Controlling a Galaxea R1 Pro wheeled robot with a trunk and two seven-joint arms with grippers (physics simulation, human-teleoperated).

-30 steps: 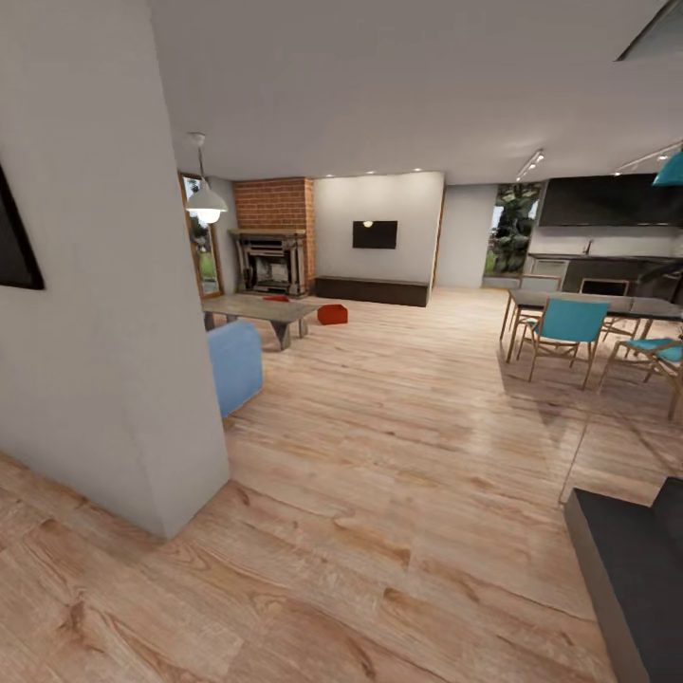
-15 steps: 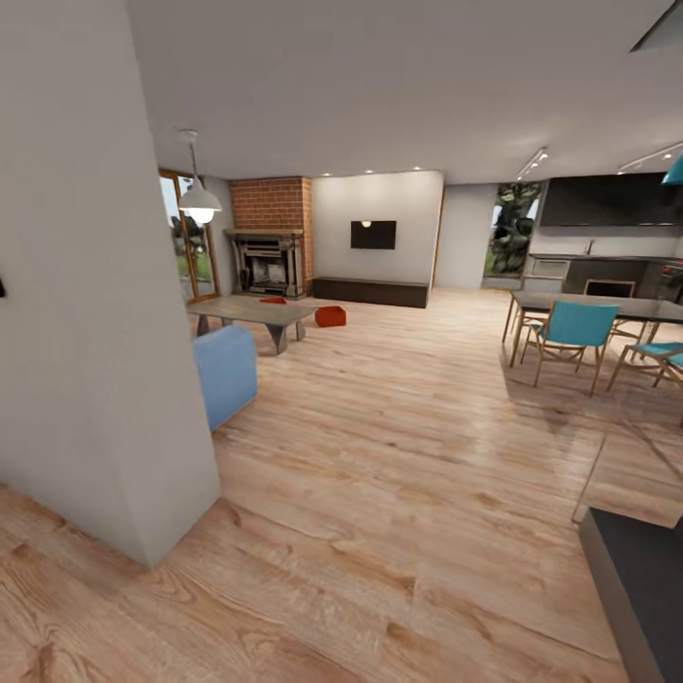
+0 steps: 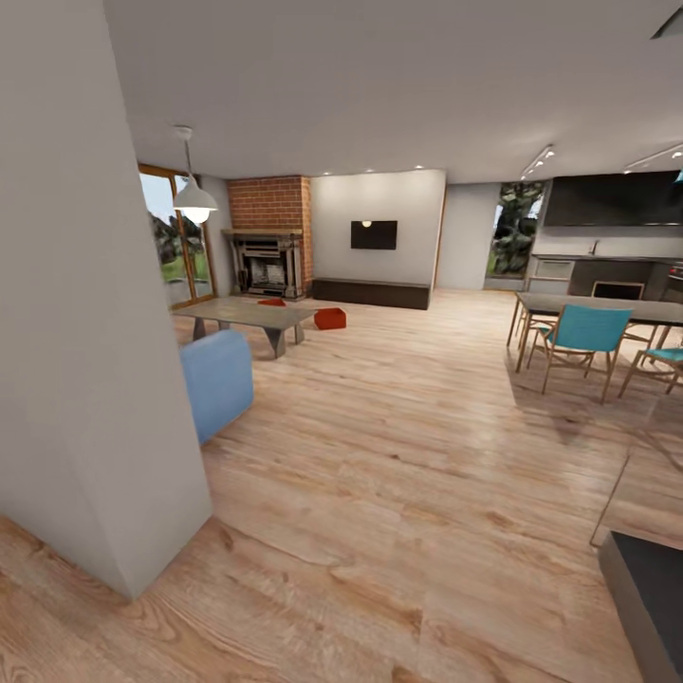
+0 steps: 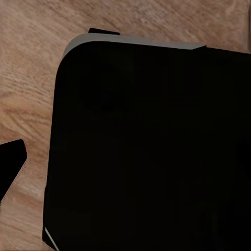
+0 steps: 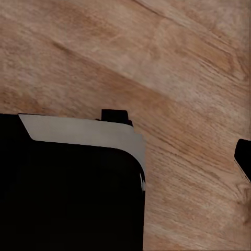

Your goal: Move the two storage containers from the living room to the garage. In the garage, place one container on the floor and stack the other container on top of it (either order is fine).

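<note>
Far across the living room's wood-plank floor (image 3: 398, 446), one orange-red storage container (image 3: 330, 318) sits on the planks just right of the coffee table (image 3: 249, 313). A second orange-red container (image 3: 272, 303) peeks over the table's far edge, mostly hidden. Both are well beyond arm's reach. In the left wrist view a single dark fingertip (image 4: 10, 170) hangs over the planks beside the robot's black base (image 4: 146, 151). The right wrist view shows another dark fingertip (image 5: 244, 157) and the base's corner (image 5: 73, 188). Nothing is between the fingers.
A white wall corner (image 3: 85, 379) juts in close on the left, with a blue sofa (image 3: 218, 379) behind it. Brick fireplace (image 3: 270, 247) and glass doors (image 3: 175, 242) lie beyond. Dining table (image 3: 607, 311) with teal chairs (image 3: 579, 341) stands right; a dark cabinet edge (image 3: 655, 598) is near right.
The whole head view has shifted: the wall corner and sofa slid left and more of the glass doors came into sight, so the camera has moved. The containers stay where they were.
</note>
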